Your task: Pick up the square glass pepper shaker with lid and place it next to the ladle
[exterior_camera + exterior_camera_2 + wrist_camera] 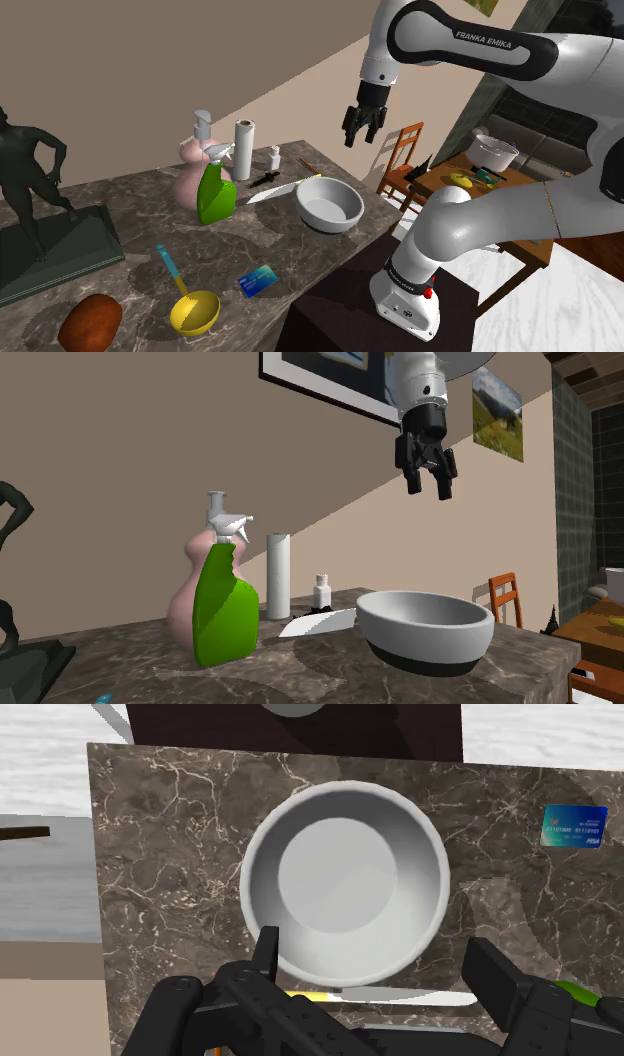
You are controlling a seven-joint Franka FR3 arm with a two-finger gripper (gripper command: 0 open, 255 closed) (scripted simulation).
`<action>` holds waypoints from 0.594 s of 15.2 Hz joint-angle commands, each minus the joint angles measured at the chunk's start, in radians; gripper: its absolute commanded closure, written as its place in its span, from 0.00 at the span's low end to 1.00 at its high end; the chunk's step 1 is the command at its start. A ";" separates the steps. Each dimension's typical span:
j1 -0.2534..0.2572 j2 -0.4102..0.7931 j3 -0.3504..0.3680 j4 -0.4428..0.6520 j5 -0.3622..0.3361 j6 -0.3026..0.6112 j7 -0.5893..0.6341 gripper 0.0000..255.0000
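So the gripper [360,135] hangs high over the marble counter [140,215], fingers [490,972] spread apart and nothing between them. From the wrist view it's looking straight down into the big grey bowl [345,884], with a blue card [574,826] off to one side.

The pepper shaker [274,157] (small, pale, white lid on top) stands upright at the far side of the counter, just beside the white cylinder [243,148] and near the knife [280,190]. The green spray bottle [214,190] sits in front of a pink vase [188,172].

The yellow ladle [190,300] with its blue handle lies well apart from the shaker, at the near edge of the counter in the shoulder view.
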 commanded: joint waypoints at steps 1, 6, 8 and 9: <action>0.000 0.000 0.000 0.000 0.000 0.000 0.000 0.00; 0.004 0.199 -0.014 0.058 -0.009 0.123 -0.023 0.00; 0.006 0.281 -0.020 0.090 -0.011 0.164 -0.032 0.00; 0.007 0.322 -0.022 0.109 -0.011 0.183 -0.036 0.00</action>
